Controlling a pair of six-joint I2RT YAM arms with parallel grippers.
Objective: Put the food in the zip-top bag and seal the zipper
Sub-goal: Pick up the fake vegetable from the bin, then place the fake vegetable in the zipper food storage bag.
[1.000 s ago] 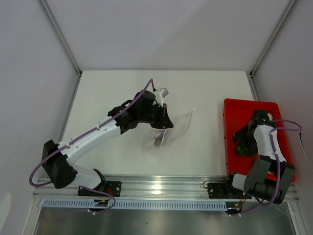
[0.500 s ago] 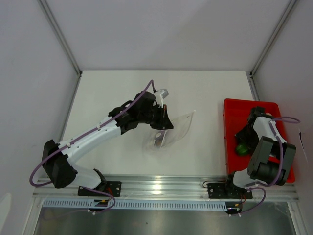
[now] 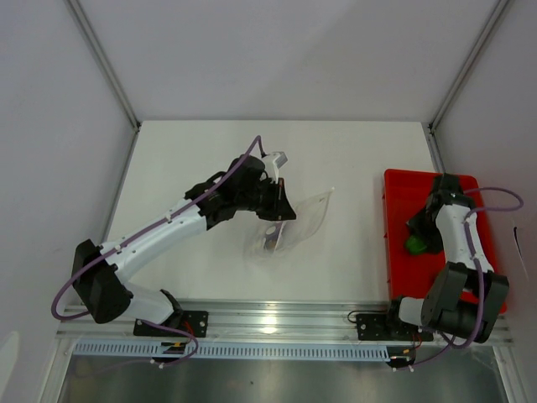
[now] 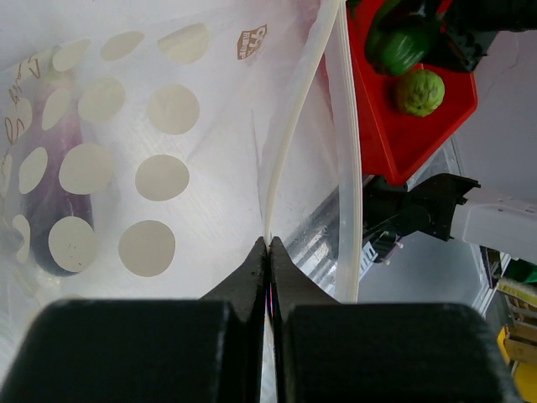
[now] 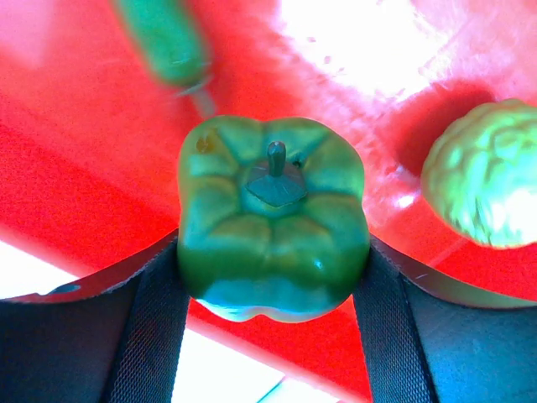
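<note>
The left end effector [image 4: 268, 248] has its fingers pressed together, pinching the top edge of the zip-top bag [image 3: 300, 220] at one lip of the zipper [image 4: 291, 126]. The other pale lip of the mouth runs just beside it. The bag lies near the middle of the table [image 3: 193, 151], slightly toward the near edge, its clear film printed with pale dots. A purple piece [image 4: 52, 197] lies inside it, away from the mouth.

The right end effector [image 5: 274, 252] is closed on a green pepper [image 5: 273, 218], with one black finger against each side and the stem facing the wrist camera. The pepper is over the red tray [image 3: 403, 189], which sits along the right edge of the table. Behind the pepper in the tray are a long green piece [image 5: 164, 42], blurred, and a pale green bumpy ball [image 5: 482, 185], which lies apart from the pepper.

The table is plain white, boxed in by white wall panels with metal posts at the far corners. An aluminium rail [image 3: 277, 317] along the near edge carries both arm bases.

The left arm stretches from its base at the near-left corner diagonally out to the table's middle, with a purple cable looped along it. The right arm folds up over its base at the near-right, elbow raised, forearm reaching over the tray and wrist tipped down.
</note>
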